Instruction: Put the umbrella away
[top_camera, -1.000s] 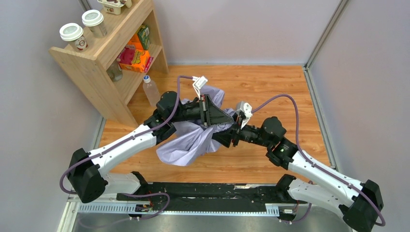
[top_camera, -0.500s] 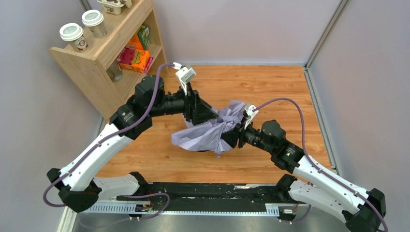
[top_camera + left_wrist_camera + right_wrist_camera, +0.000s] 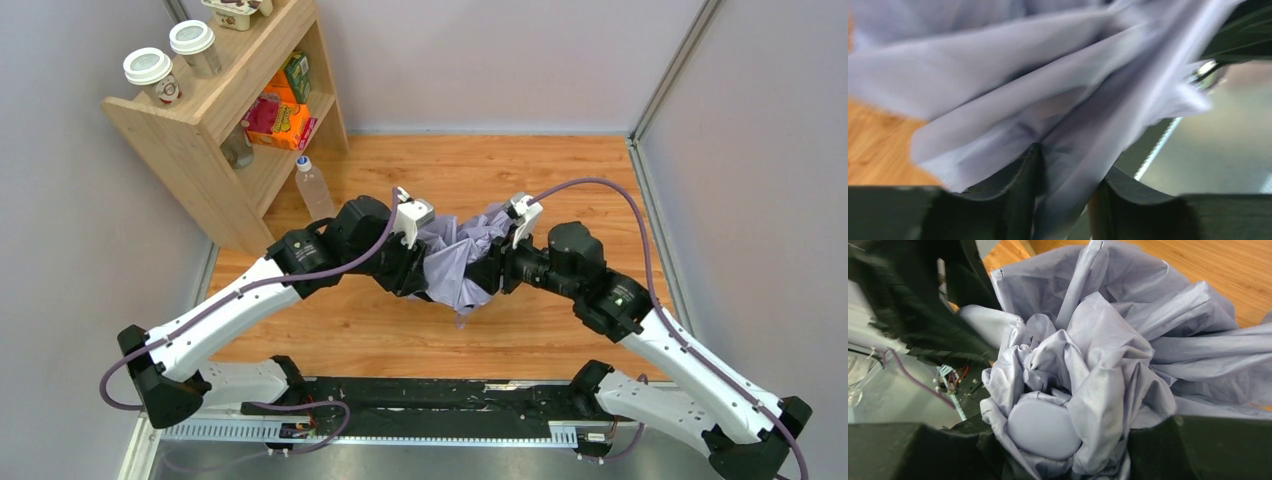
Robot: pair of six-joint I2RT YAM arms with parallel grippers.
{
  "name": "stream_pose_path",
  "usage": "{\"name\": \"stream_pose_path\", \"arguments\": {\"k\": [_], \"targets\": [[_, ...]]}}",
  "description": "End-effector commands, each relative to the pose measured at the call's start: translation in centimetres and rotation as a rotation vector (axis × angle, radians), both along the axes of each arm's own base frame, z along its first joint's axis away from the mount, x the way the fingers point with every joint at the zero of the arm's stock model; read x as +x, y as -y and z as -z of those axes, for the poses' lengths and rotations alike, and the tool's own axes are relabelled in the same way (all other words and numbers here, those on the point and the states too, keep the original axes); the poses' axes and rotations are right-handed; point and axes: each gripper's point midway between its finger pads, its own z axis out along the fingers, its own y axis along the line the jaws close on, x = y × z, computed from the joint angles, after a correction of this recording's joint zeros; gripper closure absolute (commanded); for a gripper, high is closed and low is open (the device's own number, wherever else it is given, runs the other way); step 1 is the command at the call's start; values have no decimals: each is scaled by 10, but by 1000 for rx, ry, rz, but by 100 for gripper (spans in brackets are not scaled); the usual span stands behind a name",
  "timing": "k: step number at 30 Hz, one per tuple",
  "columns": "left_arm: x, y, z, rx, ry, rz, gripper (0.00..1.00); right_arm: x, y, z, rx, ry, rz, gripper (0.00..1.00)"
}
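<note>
Right wrist alone shows right tool point(image 3: 1058, 440) grasping umbrella point(image 3: 1108, 350); left tool point(image 3: 1068, 200) has fabric between its fingers.

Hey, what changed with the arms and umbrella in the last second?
The left gripper let go of the umbrella, swung away toward the shelf and came back; fabric now sits between its fingers. The cloth, earlier spread near-left, is bunched between the grippers. The right gripper kept its hold; shelf and bottle unchanged.

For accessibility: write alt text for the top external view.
Two robot arms meet over a wooden tabletop, the right gripper clutching a bunched lavender umbrella while the left gripper reaches into its folds. A wooden shelf with cups and snack boxes stands far left, a clear bottle beside it.
</note>
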Motion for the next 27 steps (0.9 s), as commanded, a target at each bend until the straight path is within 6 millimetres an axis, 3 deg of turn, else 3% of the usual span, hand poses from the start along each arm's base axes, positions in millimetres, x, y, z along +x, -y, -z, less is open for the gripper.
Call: {"name": "stream_pose_path", "arguments": {"k": [1,4,7,10,12,14,17,19,20,21,23,27], "targets": [[10,-30,22,158,82,-26,65,-26,12,-54,68,41,-91,100],[8,-28,18,130,128,29,65,-39,21,-64,85,52,-122,100],[18,-35,15,135,151,-27,61,-55,26,-76,105,60,-177,100],[28,-31,14,102,116,-60,75,-72,24,-86,129,56,-254,100],[35,-30,17,122,117,-79,78,-76,26,-89,123,57,-267,100],[36,-29,20,133,120,-66,71,-74,32,-90,102,67,-241,100],[40,-29,14,120,141,-88,49,-70,35,-97,101,85,-208,100],[45,-35,8,120,163,-129,36,-60,40,-102,83,108,-145,100],[56,-46,3,152,204,-207,26,-52,44,-104,62,119,-101,100],[60,-55,-3,167,206,-275,25,-40,50,-104,31,129,-37,100],[83,-99,-14,278,286,-531,25,-18,62,-110,-22,166,82,100],[85,-122,-39,219,365,-659,25,52,106,-134,-228,264,460,100]]}}
